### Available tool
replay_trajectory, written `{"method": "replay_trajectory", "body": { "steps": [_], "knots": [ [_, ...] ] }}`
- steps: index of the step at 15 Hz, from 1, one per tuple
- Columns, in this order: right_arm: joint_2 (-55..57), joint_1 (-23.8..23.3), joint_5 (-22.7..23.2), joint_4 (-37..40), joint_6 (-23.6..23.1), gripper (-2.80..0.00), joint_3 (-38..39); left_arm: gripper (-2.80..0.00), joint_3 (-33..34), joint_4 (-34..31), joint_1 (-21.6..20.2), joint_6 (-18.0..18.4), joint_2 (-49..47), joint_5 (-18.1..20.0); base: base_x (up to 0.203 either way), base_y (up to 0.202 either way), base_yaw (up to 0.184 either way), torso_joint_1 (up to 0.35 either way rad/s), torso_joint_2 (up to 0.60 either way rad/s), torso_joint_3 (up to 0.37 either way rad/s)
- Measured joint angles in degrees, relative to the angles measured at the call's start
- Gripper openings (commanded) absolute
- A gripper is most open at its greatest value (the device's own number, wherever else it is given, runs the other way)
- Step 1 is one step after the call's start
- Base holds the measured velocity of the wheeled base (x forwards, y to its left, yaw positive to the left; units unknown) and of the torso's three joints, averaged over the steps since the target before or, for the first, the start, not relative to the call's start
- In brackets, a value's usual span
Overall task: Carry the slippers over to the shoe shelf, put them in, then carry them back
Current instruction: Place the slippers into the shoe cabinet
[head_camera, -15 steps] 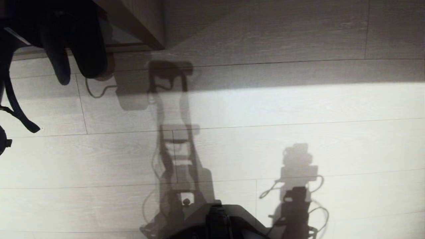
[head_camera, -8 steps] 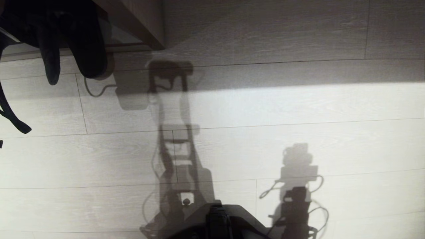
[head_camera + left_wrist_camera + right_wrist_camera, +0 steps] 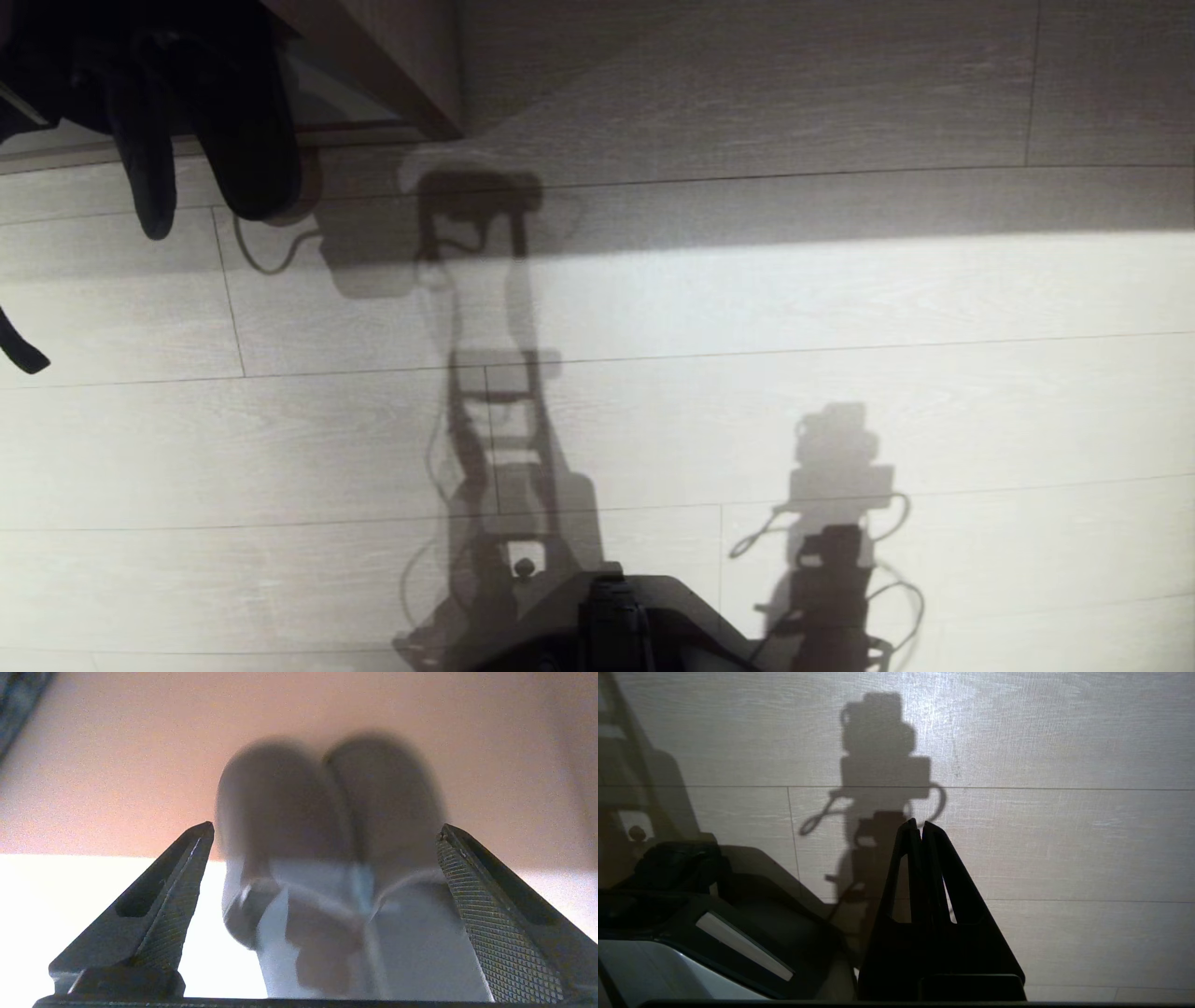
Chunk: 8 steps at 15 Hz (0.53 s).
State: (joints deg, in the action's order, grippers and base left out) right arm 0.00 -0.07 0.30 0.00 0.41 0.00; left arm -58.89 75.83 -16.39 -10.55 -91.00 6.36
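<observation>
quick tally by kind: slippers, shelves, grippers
slippers: 2, side by side
shelf: 1
grippers: 2, left gripper open, right gripper shut
total: 5

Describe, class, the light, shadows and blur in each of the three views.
Head view: a bright band of light crosses the floor, and robot shadows fall on it. Left wrist view: the slippers are blurred, the lower background glares white. Right wrist view: a sharp shadow lies beyond the right gripper.
</observation>
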Motion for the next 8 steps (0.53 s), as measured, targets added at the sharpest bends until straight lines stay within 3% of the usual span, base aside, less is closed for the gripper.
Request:
{"method": "replay_trajectory", "body": {
  "steps": [3,8],
  "knots": [
    [0.00,0.00,0.02,0.00,0.02,-2.80,0.00,0.00,2.31,-3.17,-0.56,1.78,2.69,0.16,0.000,0.000,0.000,0.000,0.00,0.000],
    [0.00,0.00,0.00,0.00,0.02,-2.80,0.00,0.00,14.19,-3.46,-0.58,10.82,8.08,0.16,0.000,0.000,0.000,0.000,0.00,0.000]
  ]
}}
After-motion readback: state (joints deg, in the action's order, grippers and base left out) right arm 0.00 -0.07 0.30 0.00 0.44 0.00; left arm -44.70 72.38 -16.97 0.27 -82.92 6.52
